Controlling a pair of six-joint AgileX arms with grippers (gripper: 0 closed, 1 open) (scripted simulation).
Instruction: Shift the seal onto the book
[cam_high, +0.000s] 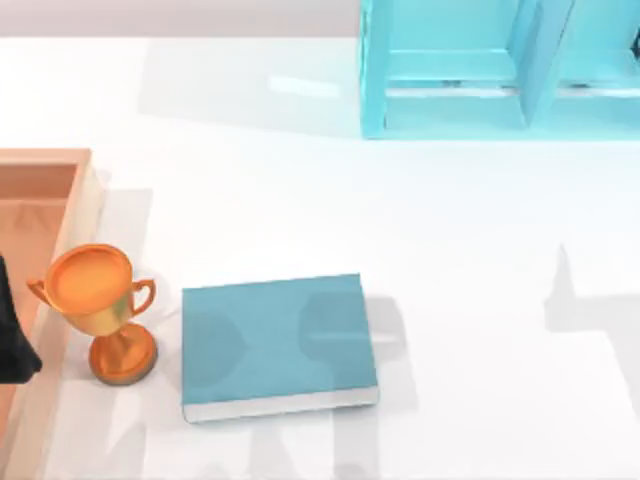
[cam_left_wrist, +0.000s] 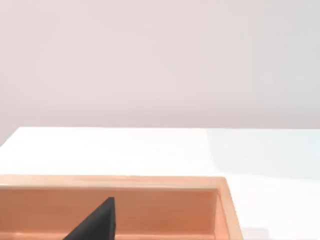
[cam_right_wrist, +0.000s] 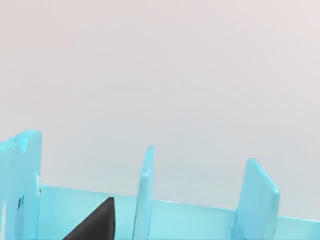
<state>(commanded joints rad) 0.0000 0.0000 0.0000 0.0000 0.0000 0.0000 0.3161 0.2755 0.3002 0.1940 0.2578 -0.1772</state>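
Over the pale wooden tray hangs the left gripper. I cannot tell if it is spread or pinching. The flat teal-blue book lies toward the table's right from it, probably nearest this arm.

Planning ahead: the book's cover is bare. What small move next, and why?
Probably tilt the left gripper down into the wooden tray to search for the seal: it hangs over that tray, and the book lies beside the trophy. The right gripper is parked by the shelf.
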